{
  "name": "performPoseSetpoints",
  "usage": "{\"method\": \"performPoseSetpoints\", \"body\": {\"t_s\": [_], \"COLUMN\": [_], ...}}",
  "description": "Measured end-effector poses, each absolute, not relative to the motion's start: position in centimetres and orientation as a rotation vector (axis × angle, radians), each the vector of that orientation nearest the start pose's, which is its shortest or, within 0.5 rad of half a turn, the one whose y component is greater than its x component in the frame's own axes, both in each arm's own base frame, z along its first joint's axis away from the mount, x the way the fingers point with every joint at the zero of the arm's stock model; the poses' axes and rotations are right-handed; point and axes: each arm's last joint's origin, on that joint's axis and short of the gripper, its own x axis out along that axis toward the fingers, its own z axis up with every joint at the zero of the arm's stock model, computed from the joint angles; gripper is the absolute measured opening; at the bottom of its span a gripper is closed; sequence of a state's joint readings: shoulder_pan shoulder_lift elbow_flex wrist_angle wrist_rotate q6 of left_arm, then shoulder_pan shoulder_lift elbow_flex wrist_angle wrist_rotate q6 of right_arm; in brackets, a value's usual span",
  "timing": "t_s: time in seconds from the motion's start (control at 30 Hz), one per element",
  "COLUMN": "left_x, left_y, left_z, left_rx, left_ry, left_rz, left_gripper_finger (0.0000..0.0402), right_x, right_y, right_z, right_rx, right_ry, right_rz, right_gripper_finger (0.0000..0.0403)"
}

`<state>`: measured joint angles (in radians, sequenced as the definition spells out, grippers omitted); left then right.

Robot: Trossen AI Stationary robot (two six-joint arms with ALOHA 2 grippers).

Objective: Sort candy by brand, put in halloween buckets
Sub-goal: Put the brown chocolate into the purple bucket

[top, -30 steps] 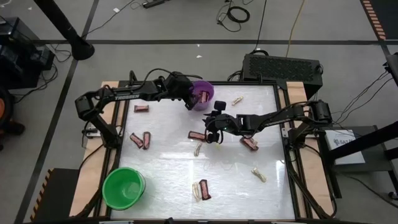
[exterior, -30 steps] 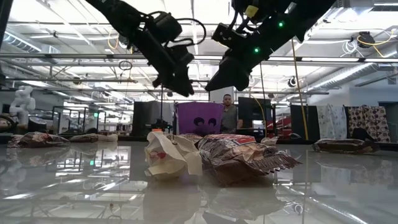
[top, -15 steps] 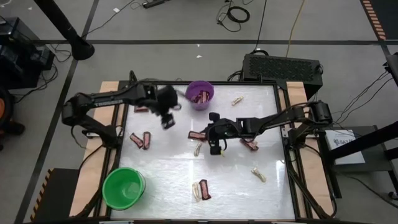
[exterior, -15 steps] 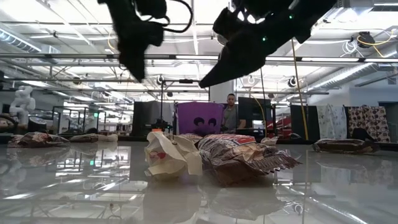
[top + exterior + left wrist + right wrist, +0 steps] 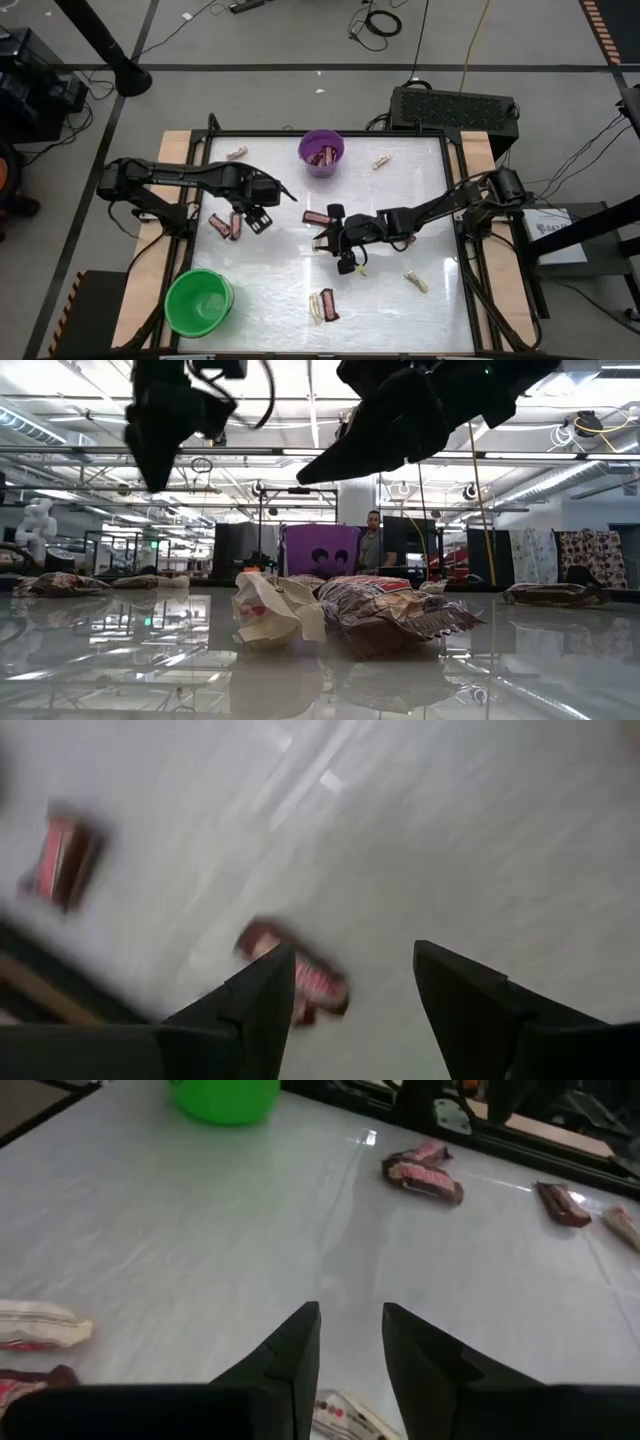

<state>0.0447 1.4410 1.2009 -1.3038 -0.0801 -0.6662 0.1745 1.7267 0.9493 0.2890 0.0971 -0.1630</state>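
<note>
White glossy counter [image 5: 270,280], candy scattered over it.

- Left claw [image 5: 257,215]: over the counter's left half, fingers [image 5: 262,1010] spread well apart, nothing between them; a dark maroon bar [image 5: 300,982] lies on the counter just past the fingertips. Pair of maroon bars [image 5: 226,225] just beside it in the high view.
- Right claw [image 5: 340,240]: near the counter's middle, fingers [image 5: 290,1355] a narrow gap apart, holding nothing; a pale twisted piece [image 5: 345,1410] lies on the counter below the gap.
- Purple bucket [image 5: 322,152]: far edge of the counter, maroon bars inside.
- Green bucket [image 5: 199,301]: near-left corner; contents cannot be made out.
- Loose pieces: maroon bar [image 5: 316,217] just beside the right claw; cream piece and maroon bar [image 5: 323,304] together near the front edge; cream pieces at [image 5: 416,281], [image 5: 381,160] and [image 5: 236,153].
</note>
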Motion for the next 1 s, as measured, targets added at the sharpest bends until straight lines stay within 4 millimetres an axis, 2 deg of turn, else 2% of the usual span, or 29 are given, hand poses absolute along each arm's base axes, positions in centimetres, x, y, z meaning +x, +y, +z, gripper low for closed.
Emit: {"method": "performPoseSetpoints", "body": {"t_s": [0.17, 0.47, 0.63, 1.0], "left_x": [22.9, 21.1, 20.4, 20.8], "left_y": [1.9, 3.2, 3.9, 4.9], "left_z": [24.9, 21.2, 19.2, 16.4], "left_rx": [-0.605, -0.693, -0.761, -0.727], "left_ry": [1.545, 1.661, 1.667, 1.669], "left_rz": [0.675, 0.685, 0.651, 0.657], "left_gripper_finger": [0.0212, 0.0212, 0.0212, 0.0212], "right_x": [35.8, 35.8, 35.8, 35.8], "right_y": [5.9, 5.9, 5.9, 5.9], "right_z": [18.9, 18.9, 18.9, 18.9], "right_rx": [-0.224, -0.232, -0.235, -0.240], "right_ry": [0.481, 0.481, 0.481, 0.483], "right_rz": [0.110, 0.110, 0.111, 0.112], "right_gripper_finger": [0.0105, 0.0105, 0.0105, 0.0105]}}
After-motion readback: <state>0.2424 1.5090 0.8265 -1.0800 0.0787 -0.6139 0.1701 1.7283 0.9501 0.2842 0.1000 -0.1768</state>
